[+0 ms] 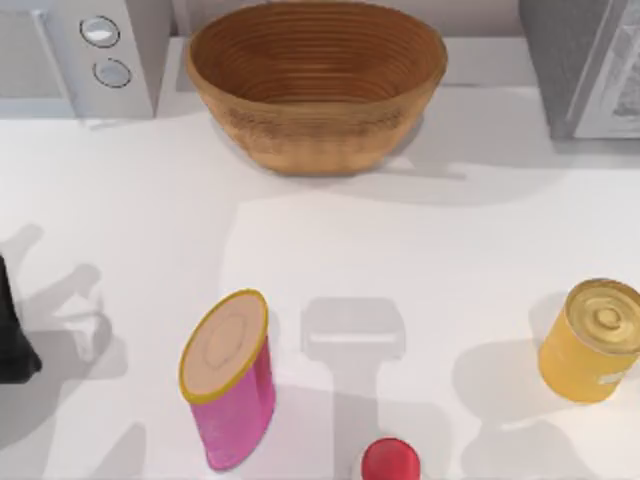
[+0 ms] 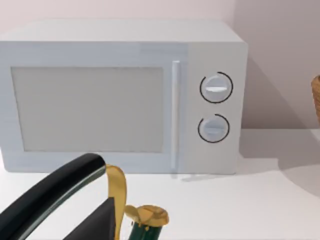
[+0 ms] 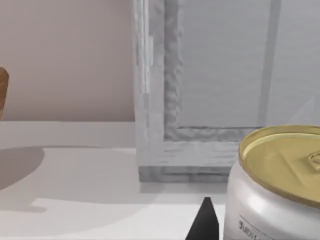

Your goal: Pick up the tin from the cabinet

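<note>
Tin (image 1: 592,340): a short golden-yellow can standing upright on the white table (image 1: 330,250) at its right side, near the front edge; the shiny ringed gold lid faces up and a small white label patch sits low on its wall. In the right wrist view another can (image 3: 272,185) looms close, its wall looking silvery; a few dark letters on the label are too blurred to read.
Cabinet (image 1: 585,65): grey, at the back right corner, well apart from the tin.
Pink canister (image 1: 230,390): taller, yellow rim, tan top, standing front left of centre; no writing legible.
Red cap (image 1: 390,460): a round red top at the front edge, between canister and tin.
Basket (image 1: 316,80): woven, brown, at the back centre.
Microwave (image 2: 125,95): white, back left corner, two round dials on its panel, no markings legible.
Left arm (image 1: 12,330): a dark shape at the table's left edge; I cannot tell how its fingers stand.
Right gripper: one dark fingertip (image 3: 204,222) pokes up just beside the silvery can; spread unclear.
</note>
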You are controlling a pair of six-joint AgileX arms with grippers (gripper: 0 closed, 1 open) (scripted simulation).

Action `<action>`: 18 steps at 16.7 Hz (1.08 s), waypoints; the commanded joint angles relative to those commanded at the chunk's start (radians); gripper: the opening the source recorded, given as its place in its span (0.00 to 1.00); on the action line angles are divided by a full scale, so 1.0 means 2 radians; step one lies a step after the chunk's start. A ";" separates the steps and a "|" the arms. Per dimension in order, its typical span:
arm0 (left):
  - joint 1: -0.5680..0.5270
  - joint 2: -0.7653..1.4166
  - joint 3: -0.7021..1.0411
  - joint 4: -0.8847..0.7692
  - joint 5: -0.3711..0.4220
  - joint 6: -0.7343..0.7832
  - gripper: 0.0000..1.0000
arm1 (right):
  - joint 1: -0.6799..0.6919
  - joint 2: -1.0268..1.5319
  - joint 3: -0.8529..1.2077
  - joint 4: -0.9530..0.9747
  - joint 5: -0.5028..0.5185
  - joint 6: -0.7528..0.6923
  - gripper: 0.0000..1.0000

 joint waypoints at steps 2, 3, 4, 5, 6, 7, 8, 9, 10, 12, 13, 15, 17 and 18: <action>0.000 0.000 0.000 0.000 0.000 0.000 1.00 | -0.003 -0.005 -0.005 0.002 -0.003 0.000 0.00; 0.000 0.000 0.000 0.000 0.000 0.000 1.00 | -0.003 -0.005 -0.005 0.002 -0.003 0.000 0.00; 0.000 0.000 0.000 0.000 0.000 0.000 1.00 | -0.003 -0.005 -0.005 0.002 -0.003 0.000 0.00; 0.000 0.000 0.000 0.000 0.000 0.000 1.00 | -0.001 -0.002 -0.006 0.001 -0.002 0.001 0.00; 0.000 0.000 0.000 0.000 0.000 0.000 1.00 | -0.001 -0.002 -0.006 0.001 -0.002 0.001 0.00; 0.000 0.000 0.000 0.000 0.000 0.000 1.00 | -0.003 0.003 -0.003 -0.002 -0.006 -0.004 0.00; 0.000 0.000 0.000 0.000 0.000 0.000 1.00 | -0.006 0.012 0.002 -0.010 -0.013 -0.014 0.00; 0.000 0.000 0.000 0.000 0.000 0.000 1.00 | -0.011 0.027 0.010 -0.021 -0.023 -0.029 0.00; 0.000 0.000 0.000 0.000 0.000 0.000 1.00 | -0.018 0.046 0.020 -0.035 -0.037 -0.049 0.00; 0.000 0.000 0.000 0.000 0.000 0.000 1.00 | -0.036 0.099 0.049 -0.073 -0.075 -0.106 0.00; 0.000 0.000 0.000 0.000 0.000 0.000 1.00 | -0.047 0.132 0.067 -0.096 -0.098 -0.142 0.00; 0.000 0.000 0.000 0.000 0.000 0.000 1.00 | -0.073 0.206 0.108 -0.148 -0.151 -0.228 0.00; 0.000 0.000 0.000 0.000 0.000 0.000 1.00 | -0.102 0.292 0.153 -0.206 -0.211 -0.329 0.00; 0.000 0.000 0.000 0.000 0.000 0.000 1.00 | -0.118 0.339 0.177 -0.237 -0.243 -0.384 0.00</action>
